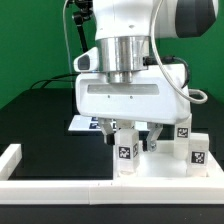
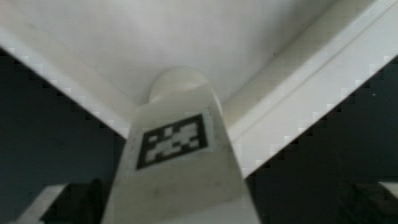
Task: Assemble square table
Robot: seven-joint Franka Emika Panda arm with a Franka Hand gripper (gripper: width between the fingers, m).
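Observation:
A white table leg [image 1: 127, 156] with a black-and-white tag stands upright just under my gripper [image 1: 131, 138]. In the wrist view the same leg [image 2: 173, 140] rises between my fingers. One dark finger [image 2: 71, 203] is right beside it, and the other [image 2: 375, 202] stands well clear, so the jaws are open. The white square tabletop [image 1: 158, 168] lies under the leg and shows behind it in the wrist view [image 2: 267, 45]. Two more tagged legs [image 1: 184, 134] [image 1: 197, 151] stand at the exterior view's right.
A long white border rail [image 1: 90, 190] runs along the front and turns up at the exterior view's left [image 1: 10, 158]. The marker board [image 1: 80, 123] lies behind my gripper. The table surface is black.

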